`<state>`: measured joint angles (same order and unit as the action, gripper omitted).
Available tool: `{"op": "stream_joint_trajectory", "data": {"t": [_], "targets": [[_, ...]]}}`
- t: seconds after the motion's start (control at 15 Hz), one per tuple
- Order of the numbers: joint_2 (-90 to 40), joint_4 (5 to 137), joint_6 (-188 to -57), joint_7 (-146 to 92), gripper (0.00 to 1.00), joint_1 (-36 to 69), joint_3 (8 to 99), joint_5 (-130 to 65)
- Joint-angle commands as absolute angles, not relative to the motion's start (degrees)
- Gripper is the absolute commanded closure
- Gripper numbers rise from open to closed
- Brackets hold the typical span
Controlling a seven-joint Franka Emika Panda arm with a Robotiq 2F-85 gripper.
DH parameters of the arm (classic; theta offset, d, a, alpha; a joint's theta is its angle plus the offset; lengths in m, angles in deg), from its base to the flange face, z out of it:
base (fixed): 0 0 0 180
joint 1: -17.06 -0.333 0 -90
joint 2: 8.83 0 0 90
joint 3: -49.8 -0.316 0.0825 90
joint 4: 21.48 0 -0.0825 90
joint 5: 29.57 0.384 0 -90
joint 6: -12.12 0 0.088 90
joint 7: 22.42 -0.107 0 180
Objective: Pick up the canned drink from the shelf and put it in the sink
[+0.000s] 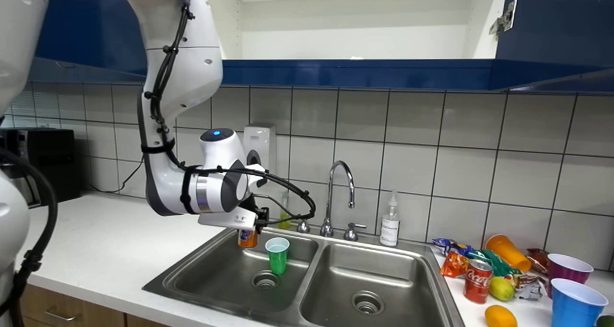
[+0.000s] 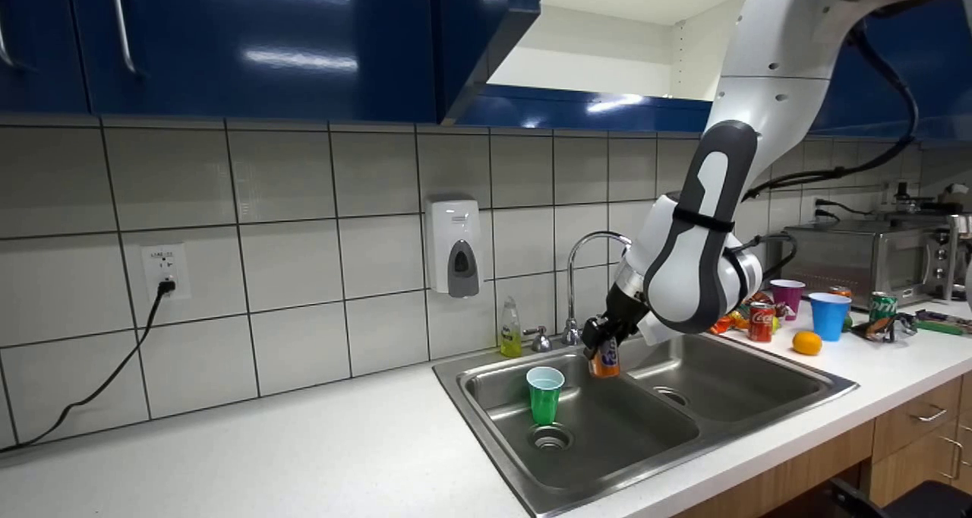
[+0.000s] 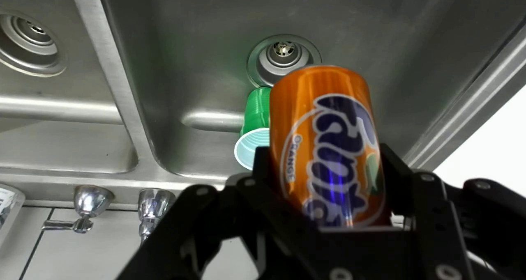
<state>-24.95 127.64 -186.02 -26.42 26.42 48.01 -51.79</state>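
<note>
The canned drink, an orange can (image 3: 324, 107), sits between the two black fingers of my gripper (image 3: 324, 152) in the wrist view. The fingers press on its sides. The can also shows in both exterior views (image 1: 247, 239) (image 2: 605, 360), held under the gripper (image 2: 600, 336) above the sink (image 1: 309, 279), apart from the basin floor. It hangs over the basin that holds a green cup and looks slightly tilted. The sink's divider (image 3: 119, 79) shows in the wrist view. The wall cabinet's white interior (image 1: 355, 39) is open; the shelf's top surface is hidden from below.
The green cup (image 1: 277, 255) stands beside the drain in the same basin. A curved faucet (image 2: 571, 290) and a soap bottle (image 1: 390, 224) stand behind the sink. A red can (image 1: 478, 281), cups, fruits and wrappers lie on the counter. An open blue door (image 2: 486, 39) juts out above.
</note>
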Motion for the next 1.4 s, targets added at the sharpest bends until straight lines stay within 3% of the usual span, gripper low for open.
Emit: {"op": "stream_joint_trajectory", "data": {"t": [0.0, 0.73, 1.33], "targets": [[-28.9, 124.0, -186.0, -27.9, 0.62, 31.2, 44.2, -54.1], [-37.7, 119.9, -186.0, -24.4, 0.62, 33.2, 41.7, -49.1], [-44.3, 116.1, -185.7, -21.9, 0.62, 26.8, 45.6, -42.3]]}}
